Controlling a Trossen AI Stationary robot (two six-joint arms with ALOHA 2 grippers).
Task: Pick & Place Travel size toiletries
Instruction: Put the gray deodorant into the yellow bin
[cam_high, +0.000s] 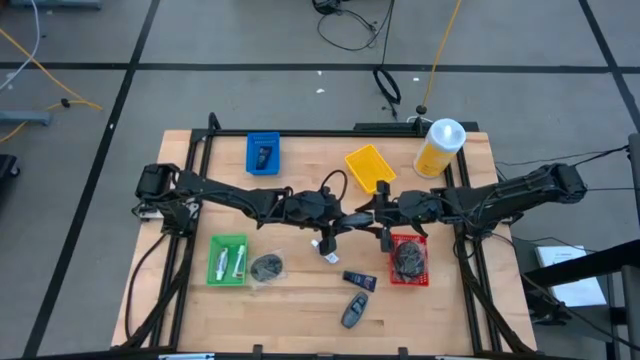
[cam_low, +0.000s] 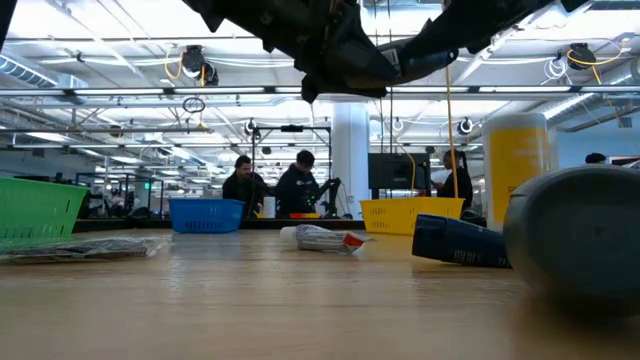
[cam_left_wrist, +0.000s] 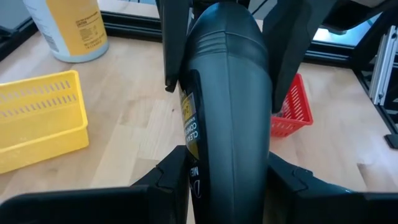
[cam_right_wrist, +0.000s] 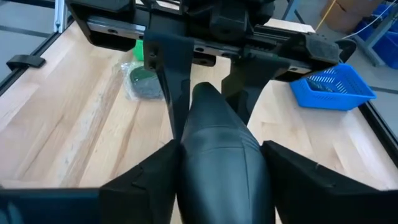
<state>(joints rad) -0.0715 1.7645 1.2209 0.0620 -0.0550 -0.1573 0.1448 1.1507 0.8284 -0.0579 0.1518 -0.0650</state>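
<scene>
A dark-grey oblong piece (cam_left_wrist: 227, 93) with a printed label hangs in the air over the table's middle (cam_high: 365, 216), between both grippers. My left gripper (cam_left_wrist: 227, 183) comes from the table's left and is shut on one end. My right gripper (cam_right_wrist: 217, 177) comes from the right and is shut on the other end. Lying on the table are a white tube (cam_high: 328, 247), a dark-blue mini tube (cam_high: 358, 280), a second dark-grey oblong piece (cam_high: 353, 310) and a grey round wrapped pad (cam_high: 266, 267). White tubes lie in the green tray (cam_high: 214, 262). My left gripper pinches the oblong piece's near end (cam_left_wrist: 217, 168) between its two fingers, coming level from the table's left, along the piece's length. The piece is lifted clear of the table. My right gripper pinches the opposite end (cam_right_wrist: 214, 155) between its two fingers, level from the table's right, also along its length.
A red tray (cam_high: 424, 278) with dark wrapped pads sits just below the right gripper. A yellow tray (cam_high: 368, 165), a blue tray (cam_high: 263, 152) holding a dark item and a large yellow bottle (cam_high: 440, 147) stand toward the far edge. Bare wood lies along the near edge.
</scene>
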